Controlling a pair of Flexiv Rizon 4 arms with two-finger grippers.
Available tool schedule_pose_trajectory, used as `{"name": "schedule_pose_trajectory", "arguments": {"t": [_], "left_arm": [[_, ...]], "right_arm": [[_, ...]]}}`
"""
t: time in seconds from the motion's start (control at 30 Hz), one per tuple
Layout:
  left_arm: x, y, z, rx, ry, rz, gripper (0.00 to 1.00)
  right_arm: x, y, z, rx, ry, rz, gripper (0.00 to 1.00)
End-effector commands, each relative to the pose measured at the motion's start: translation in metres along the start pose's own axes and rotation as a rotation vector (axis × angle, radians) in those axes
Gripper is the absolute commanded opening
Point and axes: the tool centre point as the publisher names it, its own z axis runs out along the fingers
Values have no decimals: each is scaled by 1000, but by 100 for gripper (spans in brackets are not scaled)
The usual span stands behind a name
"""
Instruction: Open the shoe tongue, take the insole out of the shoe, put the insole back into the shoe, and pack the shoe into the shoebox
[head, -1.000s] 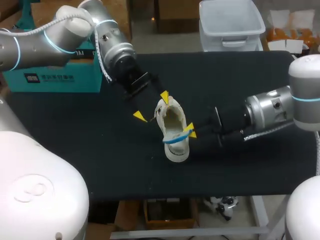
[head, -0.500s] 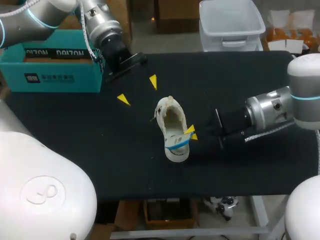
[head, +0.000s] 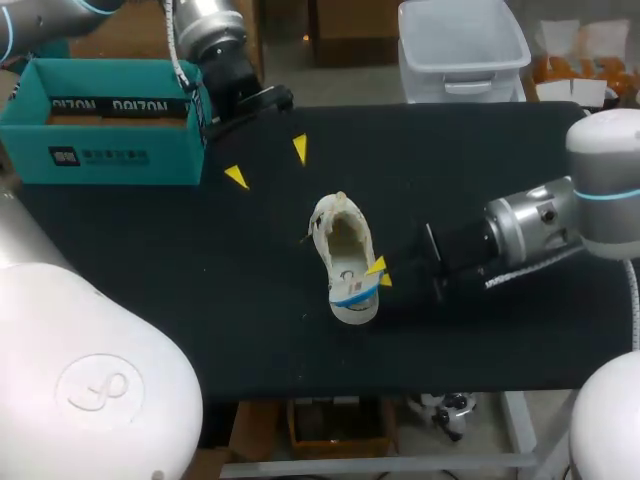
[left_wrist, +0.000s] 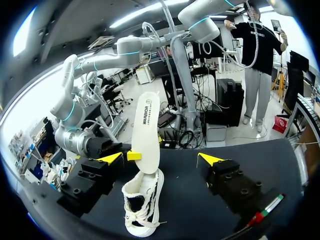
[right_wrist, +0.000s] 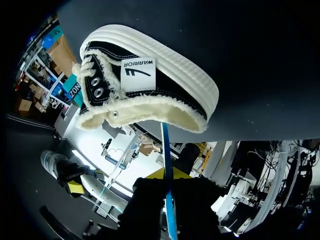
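A black and white low shoe (head: 345, 262) with cream lining lies on the black table, toe toward the back. My right gripper (head: 379, 272) is at the shoe's right side, shut on the blue-edged white insole (head: 351, 291). In the left wrist view the insole (left_wrist: 148, 131) stands upright out of the shoe (left_wrist: 142, 206). The right wrist view shows it edge-on as a blue strip (right_wrist: 165, 150) running from the shoe (right_wrist: 150, 85) into my right gripper (right_wrist: 167, 175). My left gripper (head: 268, 163) hangs open and holds nothing, behind and left of the shoe. The teal shoebox (head: 100, 120) sits open at the back left.
The black table top (head: 200, 300) spreads in front and to the left of the shoe. Its front edge (head: 380, 392) runs close below the shoe's heel. The left arm's wrist (head: 225, 60) stands right beside the shoebox's right end.
My left gripper has let go at the shoe's tongue, opened wide and pulled back toward the shoebox. The right gripper kept its grip, and the insole now shows more of its white face.
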Motion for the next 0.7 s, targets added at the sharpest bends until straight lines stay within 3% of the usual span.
{"name": "schedule_pose_trajectory", "arguments": {"t": [0.03, 0.5, 0.7], "left_arm": [[0, 4, -3, 7, -4, -2, 100], [-2, 2, 6, -23, -29, -2, 100], [6, -10, 22, -40, -135, 45, 100]], "right_arm": [[-1, 2, 0, 10, 4, -2, 0], [-4, 0, 1, 19, 2, -3, 0], [-1, 0, -2, 26, 24, -15, 0]]}}
